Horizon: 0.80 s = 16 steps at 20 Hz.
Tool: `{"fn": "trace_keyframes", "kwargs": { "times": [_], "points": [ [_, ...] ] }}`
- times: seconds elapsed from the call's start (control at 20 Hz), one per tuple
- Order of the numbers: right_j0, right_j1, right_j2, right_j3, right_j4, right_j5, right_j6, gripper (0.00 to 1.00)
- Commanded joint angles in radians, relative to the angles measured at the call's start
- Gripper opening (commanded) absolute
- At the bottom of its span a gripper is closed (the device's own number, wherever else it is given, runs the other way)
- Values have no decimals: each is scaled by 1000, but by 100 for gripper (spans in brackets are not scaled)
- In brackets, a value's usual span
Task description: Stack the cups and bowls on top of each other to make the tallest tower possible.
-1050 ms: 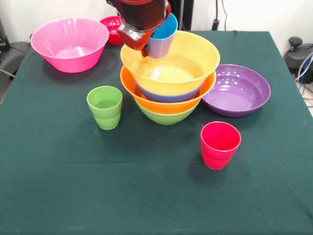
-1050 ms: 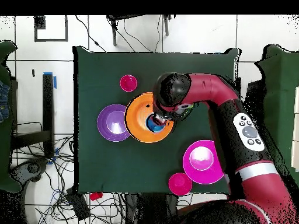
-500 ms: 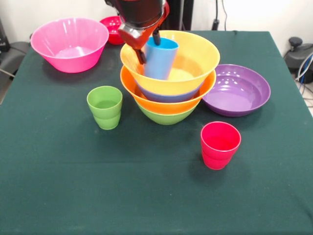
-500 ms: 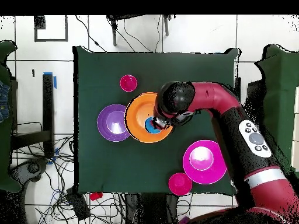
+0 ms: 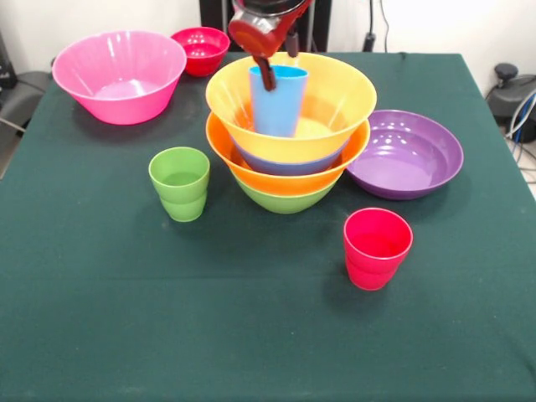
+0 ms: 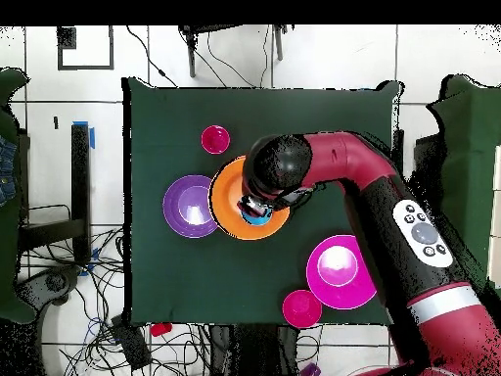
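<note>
Since a second ago, the light blue cup has been set upright in the tower's top yellow bowl; the gripper is seen parted, holding nothing. From overhead, the cup is mostly hidden. It is judged light, slippery, best gripped by its rim.

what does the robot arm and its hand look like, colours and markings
The arm is thick, rounded and glossy dark red, with a black domed joint housing at the wrist. A light grey oval panel with small dark buttons sits on the link nearer the base. The hand is red and dark, with slim dark fingers.
</note>
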Motion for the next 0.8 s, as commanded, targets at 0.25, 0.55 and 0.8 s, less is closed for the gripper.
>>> {"fn": "trace_keyframes", "kwargs": {
  "times": [0.25, 0.55, 0.8],
  "points": [
    [66, 20, 53, -128, -25, 164, -212, 100],
    [76, 42, 59, -186, -39, 199, -232, 100],
    [87, 83, 62, -269, -79, 218, -284, 100]
  ]
}}
